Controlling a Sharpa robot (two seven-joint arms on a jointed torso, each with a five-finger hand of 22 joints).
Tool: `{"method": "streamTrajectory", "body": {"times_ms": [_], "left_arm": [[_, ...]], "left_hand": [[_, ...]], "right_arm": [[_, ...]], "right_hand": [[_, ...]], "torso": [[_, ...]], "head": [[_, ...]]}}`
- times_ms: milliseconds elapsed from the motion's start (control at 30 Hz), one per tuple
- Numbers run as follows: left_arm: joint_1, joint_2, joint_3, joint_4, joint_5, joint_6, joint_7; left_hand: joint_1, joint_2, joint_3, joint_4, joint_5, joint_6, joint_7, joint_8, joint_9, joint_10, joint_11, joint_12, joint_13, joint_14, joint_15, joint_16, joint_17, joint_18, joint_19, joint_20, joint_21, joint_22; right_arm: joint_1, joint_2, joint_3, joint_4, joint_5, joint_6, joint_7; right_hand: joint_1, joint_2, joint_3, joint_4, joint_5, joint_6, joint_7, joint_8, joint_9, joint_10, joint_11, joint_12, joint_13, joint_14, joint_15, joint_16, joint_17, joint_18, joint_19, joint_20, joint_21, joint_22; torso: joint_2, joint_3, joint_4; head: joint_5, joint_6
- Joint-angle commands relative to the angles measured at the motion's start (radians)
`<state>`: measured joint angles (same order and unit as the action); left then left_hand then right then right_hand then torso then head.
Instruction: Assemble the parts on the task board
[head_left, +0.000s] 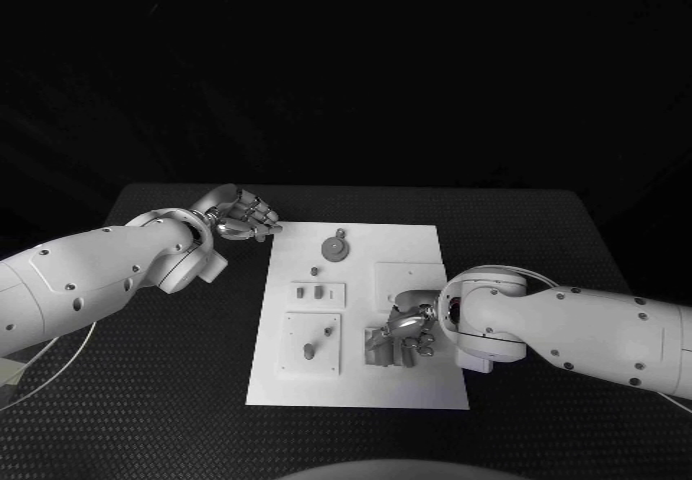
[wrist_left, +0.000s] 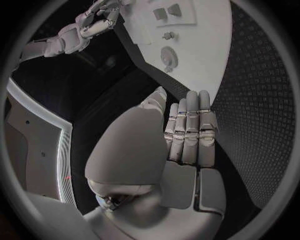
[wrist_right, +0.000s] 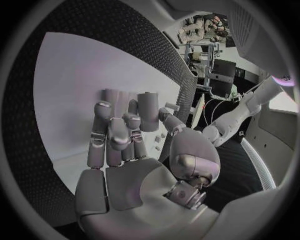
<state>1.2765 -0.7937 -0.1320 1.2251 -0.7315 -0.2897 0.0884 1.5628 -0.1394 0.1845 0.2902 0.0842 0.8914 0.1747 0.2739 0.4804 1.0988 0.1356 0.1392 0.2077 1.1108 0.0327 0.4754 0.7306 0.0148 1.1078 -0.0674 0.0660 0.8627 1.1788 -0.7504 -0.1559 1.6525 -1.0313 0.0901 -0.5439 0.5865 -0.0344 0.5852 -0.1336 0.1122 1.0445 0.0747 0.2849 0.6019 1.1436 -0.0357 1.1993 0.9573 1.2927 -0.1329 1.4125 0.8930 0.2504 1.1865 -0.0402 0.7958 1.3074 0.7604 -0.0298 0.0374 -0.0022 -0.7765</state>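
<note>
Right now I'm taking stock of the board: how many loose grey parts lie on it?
At least 6 visible on the task board: a round part at the far end, a small part below it, two parts side by side, two parts nearer. The right hand may hide more.

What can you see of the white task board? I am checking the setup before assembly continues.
The task board is a flat white rectangular plate, matte-looking, lying in the middle of the black table, long side running away from the robot. It carries raised white square blocks and small grey parts: a round disc part near its far end, and small pieces in a block at mid-left. The right robot hand rests over its near right area; the left robot hand hovers beyond its far left corner, apart from it.
</note>
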Motion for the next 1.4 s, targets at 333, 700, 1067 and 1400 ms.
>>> {"method": "streamTrajectory", "body": {"times_ms": [333,700,1067,1400], "left_arm": [[0.001,-0.001,0.001,0.003,0.005,0.01,0.002],[0.001,-0.002,0.001,0.003,0.005,0.01,0.002],[0.001,-0.002,0.001,0.003,0.005,0.012,0.001],[0.001,-0.001,0.001,0.003,0.005,0.012,0.001]], "left_hand": [[-0.011,0.001,0.005,0.0,0.001,-0.006,-0.002,-0.003,0.0,-0.007,-0.001,0.006,-0.001,0.009,-0.001,-0.008,0.003,0.011,0.005,0.0,0.006,-0.001],[-0.013,0.0,0.006,0.001,0.001,-0.006,-0.002,-0.003,0.0,-0.007,-0.001,0.006,-0.001,0.009,-0.001,-0.009,0.004,0.011,0.005,0.0,0.006,-0.001],[-0.015,0.0,0.008,0.0,0.001,-0.006,-0.002,-0.004,0.0,-0.007,-0.001,0.007,-0.002,0.01,-0.001,-0.01,0.005,0.011,0.005,0.0,0.006,-0.001],[-0.015,0.0,0.009,0.0,0.001,-0.007,-0.001,-0.004,0.0,-0.007,-0.001,0.007,-0.002,0.01,-0.001,-0.011,0.006,0.011,0.005,0.0,0.006,-0.001]], "right_arm": [[-0.007,0.005,-0.001,-0.014,-0.011,-0.002,0.002],[-0.012,0.008,-0.001,-0.019,-0.015,-0.016,0.001],[-0.014,0.008,-0.001,-0.022,-0.02,-0.028,0.004],[-0.017,0.011,-0.001,-0.026,-0.023,-0.045,0.004]], "right_hand": [[-0.012,-0.029,-0.004,0.002,0.0,0.006,0.002,-0.009,0.001,-0.003,0.0,-0.003,0.003,-0.004,-0.007,0.003,-0.003,0.011,-0.006,0.001,0.004,0.021],[-0.016,-0.059,0.002,0.01,0.0,0.002,0.003,-0.012,0.001,-0.006,0.001,-0.005,0.003,-0.005,-0.006,0.001,-0.004,0.011,-0.007,0.0,0.004,0.02],[-0.018,-0.07,0.007,0.019,0.0,0.0,0.004,-0.014,0.002,-0.007,0.002,-0.006,0.004,-0.006,-0.006,0.0,-0.005,0.011,-0.007,-0.001,0.003,0.019],[-0.025,-0.087,0.016,0.041,0.0,-0.001,0.004,-0.015,0.003,-0.007,0.002,-0.008,0.004,-0.006,-0.006,-0.001,-0.005,0.011,-0.007,-0.001,0.002,0.019]], "torso": [[0.001,0.0008,0.0002],[0.0,0.0012,0.0005],[0.0,0.0013,0.0001],[0.0,0.0015,-0.0003]], "head": [[0.002,0.001],[0.007,-0.002],[0.007,-0.001],[0.007,0.0]]}}
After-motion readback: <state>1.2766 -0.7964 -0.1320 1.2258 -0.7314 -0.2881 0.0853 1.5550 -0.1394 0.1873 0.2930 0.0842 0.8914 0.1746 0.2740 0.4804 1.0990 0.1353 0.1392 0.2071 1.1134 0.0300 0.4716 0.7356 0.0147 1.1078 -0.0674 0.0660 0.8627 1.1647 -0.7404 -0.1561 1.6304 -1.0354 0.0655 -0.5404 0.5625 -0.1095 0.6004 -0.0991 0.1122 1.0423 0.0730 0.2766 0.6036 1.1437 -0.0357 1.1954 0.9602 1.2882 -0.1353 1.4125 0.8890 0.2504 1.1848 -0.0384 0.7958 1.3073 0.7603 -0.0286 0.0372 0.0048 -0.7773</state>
